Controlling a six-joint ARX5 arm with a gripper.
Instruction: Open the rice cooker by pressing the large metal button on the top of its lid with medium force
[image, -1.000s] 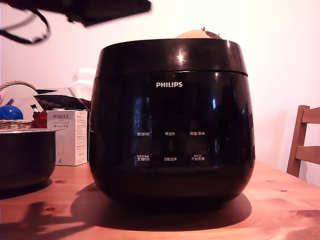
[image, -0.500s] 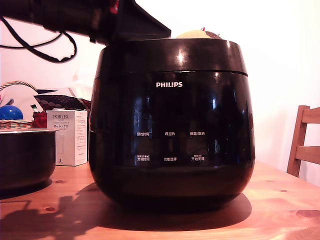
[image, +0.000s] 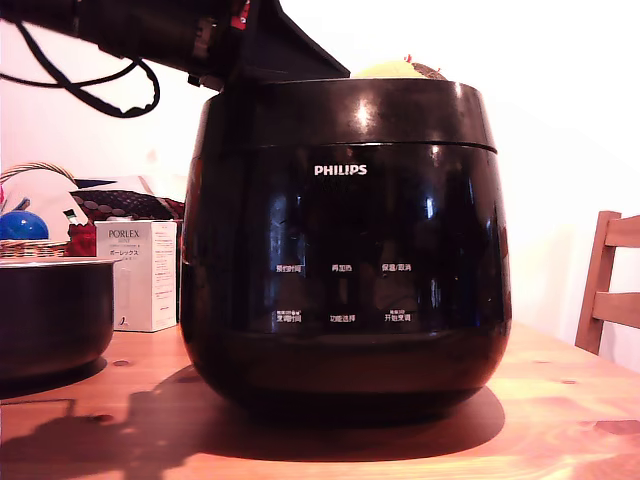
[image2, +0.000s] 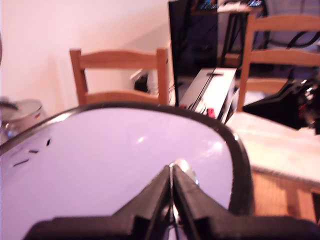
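Black arm (image: 120, 35) with looping black cables (image: 95, 95) (a red spot near the wrist); matte black tapered jaws.

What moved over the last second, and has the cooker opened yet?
The arm came in from the exterior view's upper left and descended onto the lid; the pincer, fingers together, now sits at the metal button. The rice cooker is shut as before; the dark pot and white box kept their places.

Exterior view: we look level from table height, close on the rice cooker (image: 345, 250) front. Wrist view: we look down along the gripper (image2: 171, 172) across the lid (image2: 115, 160). Both views share the cooker's top.
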